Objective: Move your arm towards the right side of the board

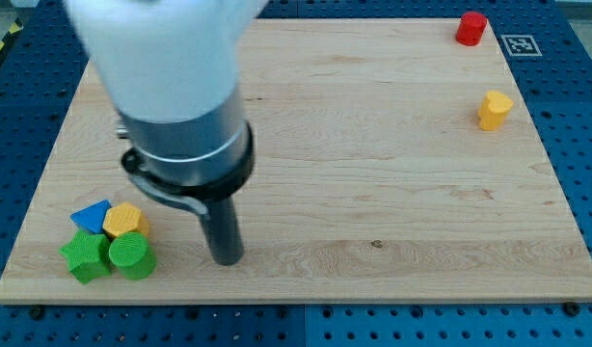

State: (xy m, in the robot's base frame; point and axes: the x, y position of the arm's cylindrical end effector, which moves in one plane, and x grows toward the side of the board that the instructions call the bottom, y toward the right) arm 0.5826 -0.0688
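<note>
My tip point(227, 258) on board point(373, 145) | rightward path open | red block point(470, 28), yellow block point(495, 110) near right edge | four-block cluster point(110, 243) just left.

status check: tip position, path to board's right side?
My tip at view's lower left, just right of the green cylinder. Board open rightward.

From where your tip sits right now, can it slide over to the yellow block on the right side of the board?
Probably yes. My tip sits low on the board's left, just right of the green cylinder and its cluster. The yellow block stands far off toward the view's upper right, and only bare board lies between them.
</note>
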